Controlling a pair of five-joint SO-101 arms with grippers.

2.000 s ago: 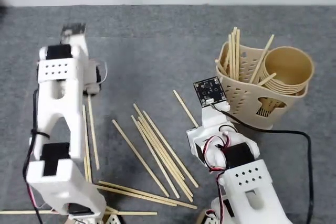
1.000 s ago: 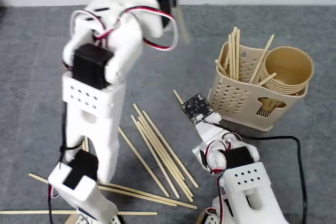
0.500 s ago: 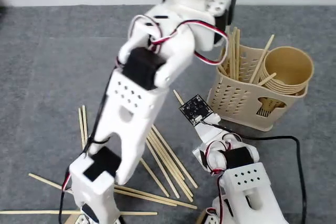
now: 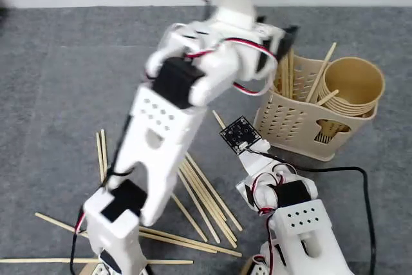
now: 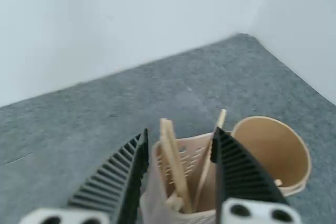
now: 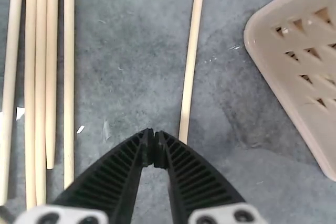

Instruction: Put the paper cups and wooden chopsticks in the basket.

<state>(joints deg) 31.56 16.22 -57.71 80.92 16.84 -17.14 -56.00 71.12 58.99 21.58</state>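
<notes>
On the grey worktop (image 4: 64, 62) we see the left pincer (image 5: 179, 137) gaping wide just above the basket (image 5: 195, 157) of paper cups (image 5: 268, 150) and chopsticks (image 5: 170, 156), the right pincer (image 6: 154, 136) pinched closed beside a loose chopstick (image 6: 190, 61).

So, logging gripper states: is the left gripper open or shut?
Open: on the left gripper, jaws stand well apart, the basket visible between.

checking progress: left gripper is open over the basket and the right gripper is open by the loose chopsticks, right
No: the right gripper is shut by the loose chopsticks, as the right wrist view shows. The left gripper is open over the basket.
</notes>
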